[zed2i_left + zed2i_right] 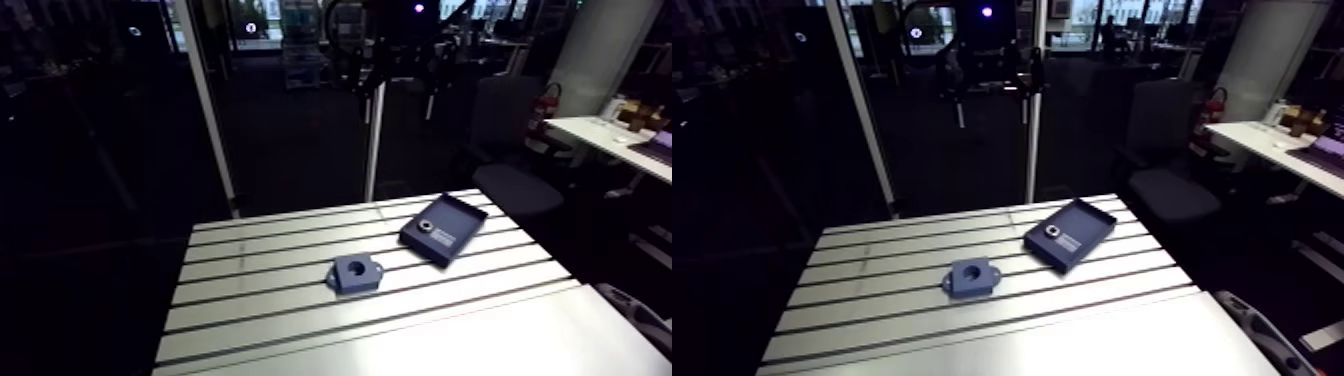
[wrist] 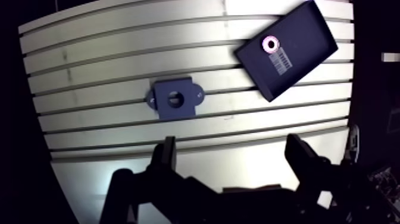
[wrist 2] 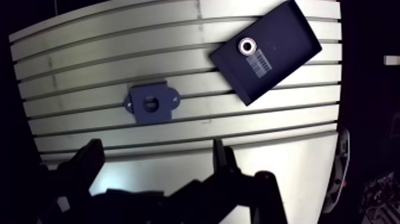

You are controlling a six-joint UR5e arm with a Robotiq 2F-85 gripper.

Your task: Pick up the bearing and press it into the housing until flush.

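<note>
A dark blue square housing [image 1: 356, 272] with a round bore and two side lugs lies flat near the middle of the slotted table [image 1: 260, 300]. Behind it to the right sits a dark shallow tray [image 1: 452, 240], turned at an angle. The small metal ring bearing [image 1: 425, 226] rests inside the tray beside a white label. In the wrist view my gripper [image 2: 232, 149] hangs high above the table, open, with nothing between its fingers. The housing [image 2: 174, 99] lies ahead of one finger [image 2: 166, 152], and the tray [image 2: 303, 53] with the bearing [image 2: 270, 43] is further ahead on the other side.
The table's near part is a smooth plate [image 1: 500, 340] without slots. A slim upright post [image 1: 375, 140] stands just behind the table's far edge. The tray lies close to the table's far right corner.
</note>
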